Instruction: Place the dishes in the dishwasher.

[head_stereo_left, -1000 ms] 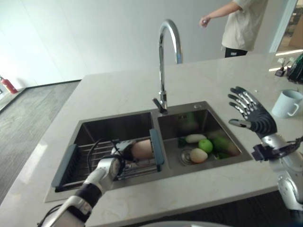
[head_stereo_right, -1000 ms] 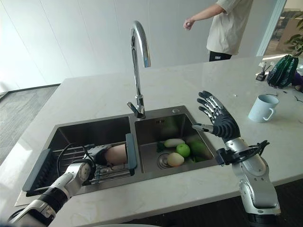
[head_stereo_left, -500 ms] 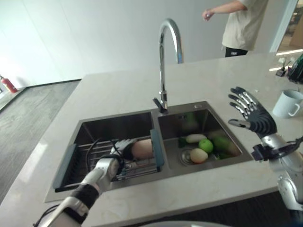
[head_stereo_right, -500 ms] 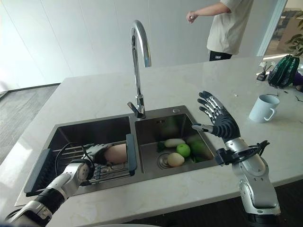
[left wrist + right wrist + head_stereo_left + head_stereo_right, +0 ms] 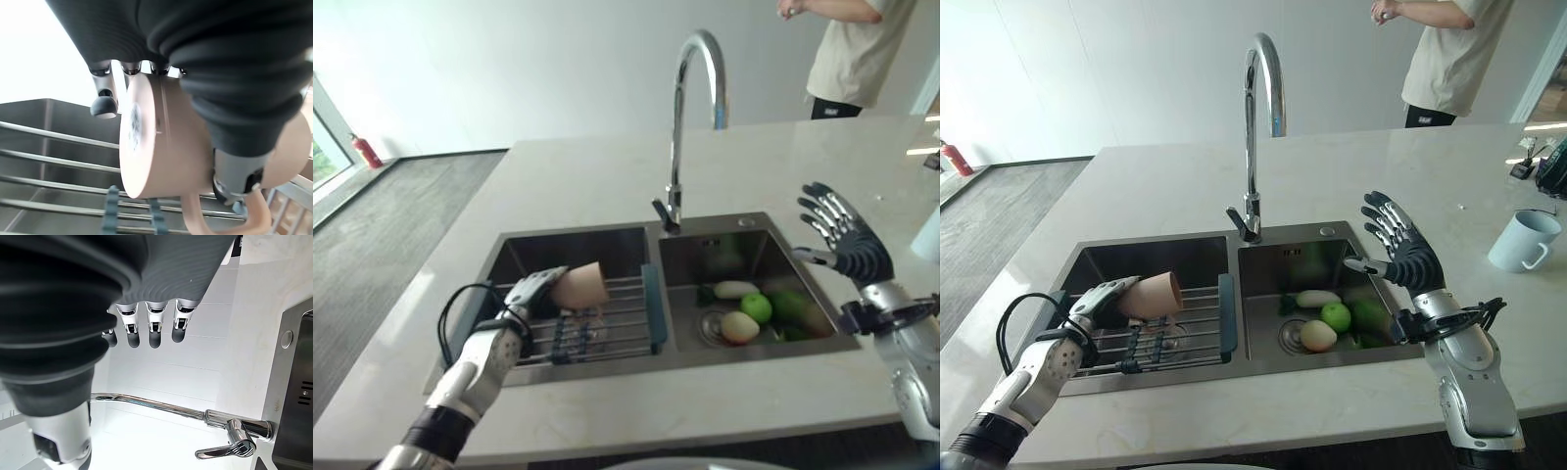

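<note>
Over the rack (image 5: 607, 328) in the left basin, the head views show the left hand (image 5: 530, 291) with the pink cup (image 5: 581, 286) now lifted clear of the wires where it lay a second ago, so the pick is done and the carry to the dishwasher can begin. In the left wrist view its fingers (image 5: 103, 104) and thumb clasp the cup. The right wrist view shows the right hand (image 5: 1408, 258) spread open and empty beside the sink (image 5: 1332, 235).

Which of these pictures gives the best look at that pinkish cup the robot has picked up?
The left wrist view: the pink cup appears close up, its base and handle clear, the left hand curled round it. The two eye views show it small, lying sideways above the sink rack.
</note>
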{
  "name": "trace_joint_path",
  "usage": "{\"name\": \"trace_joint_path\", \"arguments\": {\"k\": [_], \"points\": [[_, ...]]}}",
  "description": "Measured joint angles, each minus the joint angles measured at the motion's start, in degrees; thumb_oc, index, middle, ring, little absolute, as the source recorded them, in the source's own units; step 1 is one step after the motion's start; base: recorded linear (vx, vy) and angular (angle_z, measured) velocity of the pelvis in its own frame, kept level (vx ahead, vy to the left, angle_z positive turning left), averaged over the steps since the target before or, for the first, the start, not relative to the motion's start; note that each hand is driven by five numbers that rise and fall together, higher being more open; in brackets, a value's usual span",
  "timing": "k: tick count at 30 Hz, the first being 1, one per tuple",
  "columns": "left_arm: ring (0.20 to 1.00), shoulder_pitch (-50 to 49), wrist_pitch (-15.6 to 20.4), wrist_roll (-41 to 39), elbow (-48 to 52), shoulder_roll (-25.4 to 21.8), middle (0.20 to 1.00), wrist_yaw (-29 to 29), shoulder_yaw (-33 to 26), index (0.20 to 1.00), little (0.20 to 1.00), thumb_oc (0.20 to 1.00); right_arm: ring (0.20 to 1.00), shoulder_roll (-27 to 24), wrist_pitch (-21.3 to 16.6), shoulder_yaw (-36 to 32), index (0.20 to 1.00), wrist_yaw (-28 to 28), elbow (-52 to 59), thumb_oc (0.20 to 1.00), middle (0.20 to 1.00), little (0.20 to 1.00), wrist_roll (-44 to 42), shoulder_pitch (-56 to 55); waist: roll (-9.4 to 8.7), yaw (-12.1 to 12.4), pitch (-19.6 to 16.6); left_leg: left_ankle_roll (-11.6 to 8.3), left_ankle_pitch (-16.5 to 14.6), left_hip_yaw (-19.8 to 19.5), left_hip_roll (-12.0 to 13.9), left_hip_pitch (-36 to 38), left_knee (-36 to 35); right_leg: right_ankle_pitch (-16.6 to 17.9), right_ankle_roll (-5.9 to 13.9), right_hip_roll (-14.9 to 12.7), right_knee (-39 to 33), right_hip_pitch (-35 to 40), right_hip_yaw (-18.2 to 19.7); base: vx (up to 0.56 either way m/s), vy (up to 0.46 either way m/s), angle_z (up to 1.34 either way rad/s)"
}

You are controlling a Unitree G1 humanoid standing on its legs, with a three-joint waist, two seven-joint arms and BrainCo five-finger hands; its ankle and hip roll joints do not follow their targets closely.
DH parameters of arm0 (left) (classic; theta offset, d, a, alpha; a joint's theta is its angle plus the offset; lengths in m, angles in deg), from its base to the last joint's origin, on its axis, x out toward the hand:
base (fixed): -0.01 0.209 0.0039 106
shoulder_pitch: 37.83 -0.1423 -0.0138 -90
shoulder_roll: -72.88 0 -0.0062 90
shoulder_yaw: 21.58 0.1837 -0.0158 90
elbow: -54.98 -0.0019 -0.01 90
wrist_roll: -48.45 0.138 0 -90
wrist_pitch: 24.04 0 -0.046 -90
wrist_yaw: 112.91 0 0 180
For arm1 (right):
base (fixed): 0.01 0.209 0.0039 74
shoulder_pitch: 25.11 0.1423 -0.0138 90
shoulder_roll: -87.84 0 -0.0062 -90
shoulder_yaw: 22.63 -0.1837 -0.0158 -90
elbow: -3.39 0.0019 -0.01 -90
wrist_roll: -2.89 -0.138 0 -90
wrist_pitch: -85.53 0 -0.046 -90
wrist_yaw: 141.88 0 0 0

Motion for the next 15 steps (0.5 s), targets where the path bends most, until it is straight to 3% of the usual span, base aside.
{"name": "trace_joint_path", "arguments": {"k": [3,6,9,11,15], "points": [[0.200,-0.1,0.0,-2.4,1.1,-0.1,0.200,-0.5,-1.7,0.200,0.200,0.200,1.000,0.0,0.0,0.0,1.000,-0.2,0.0,1.000,1.000,1.000,0.0,0.0,-0.13,0.3,0.5,0.00,0.0,-0.2,0.1,0.0,0.0,-0.1,-0.04,0.0,0.0,0.1,-0.6,0.01,-0.006,0.05],[0.200,-2.1,0.1,-9.3,4.9,0.3,0.200,-2.4,-7.3,0.200,0.200,0.200,1.000,0.0,0.0,-0.5,1.000,-0.7,0.0,1.000,1.000,1.000,0.2,-0.1,0.04,0.4,1.2,-0.01,0.0,-0.3,0.1,0.0,0.0,-0.2,-0.04,0.0,0.0,0.1,-0.7,0.00,0.000,0.00],[0.200,-2.3,0.9,-21.9,7.3,2.6,0.200,-4.4,-13.3,0.200,0.200,0.200,1.000,0.2,-0.2,-1.9,1.000,-1.3,0.0,1.000,1.000,1.000,1.1,-0.4,0.27,1.6,1.7,-0.01,0.0,-0.5,0.1,-0.1,0.0,-0.3,-0.05,0.0,0.0,0.2,-0.9,0.00,-0.029,0.02],[0.200,-4.1,2.8,-31.6,12.2,7.0,0.200,-4.3,-15.9,0.200,0.200,0.200,1.000,1.5,-1.0,-2.0,1.000,-1.3,0.0,1.000,1.000,1.000,1.1,-1.2,0.17,2.0,2.0,-0.03,-0.1,-1.1,0.1,0.0,0.0,-0.4,-0.03,0.0,0.0,0.5,-1.1,0.00,-0.070,0.12],[0.200,-4.7,3.8,-44.3,15.3,11.5,0.200,-2.6,-17.1,0.200,0.200,0.200,1.000,1.6,-1.3,-2.0,1.000,-1.4,0.0,1.000,1.000,1.000,1.2,-1.4,0.29,2.4,2.6,-0.03,0.0,-1.7,0.4,-0.1,0.0,-0.6,-0.05,0.1,0.0,0.9,-1.9,-0.03,-0.112,0.10]]}}
